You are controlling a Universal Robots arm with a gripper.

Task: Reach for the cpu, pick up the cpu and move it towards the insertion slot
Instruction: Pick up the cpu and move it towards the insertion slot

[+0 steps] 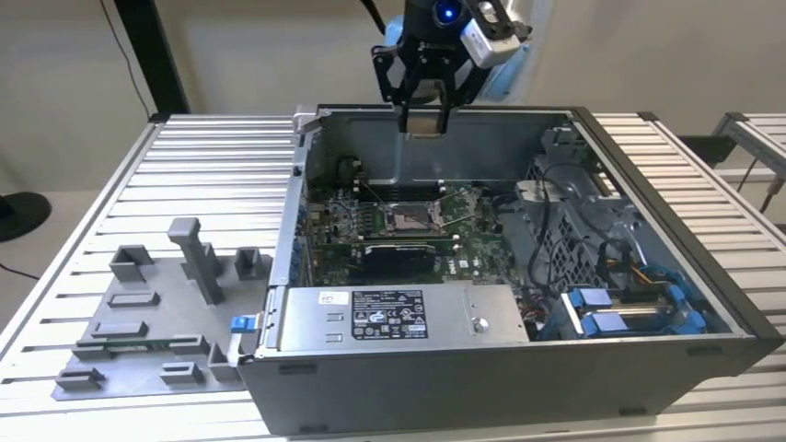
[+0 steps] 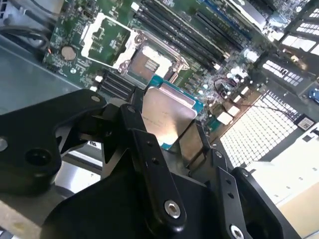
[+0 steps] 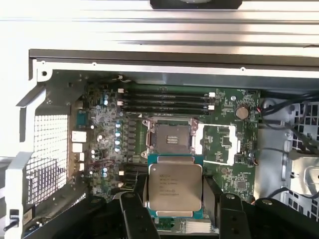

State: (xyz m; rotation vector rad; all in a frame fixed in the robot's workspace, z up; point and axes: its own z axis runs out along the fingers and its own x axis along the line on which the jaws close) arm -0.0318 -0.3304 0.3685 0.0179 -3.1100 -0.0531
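A robot arm hangs over an open computer case (image 1: pixel 687 304) that lies on its side on a slatted metal table (image 1: pixel 209 175). In the exterior view the gripper (image 1: pixel 424 115) sits at the top centre of the frame, above the far wall of the case, with a pale square plate between its fingers. Both wrist views show that plate to be the cpu (image 3: pixel 175 185), a silvery square chip with a greenish edge. The black fingers (image 3: pixel 137 209) are closed on two opposite edges, so its metal top faces the camera and its contact side stays untouched. In the first wrist view the chip fills the lower centre of the frame. The insertion slot (image 3: pixel 168 137), a metal-framed square socket on the green circuit board (image 3: pixel 224 164), lies just above it in the picture, with its cover swung open. The chip is in the air, apart from the socket. A grey plastic fixture tray (image 1: pixel 147 322) rests at the lower left of the exterior view.
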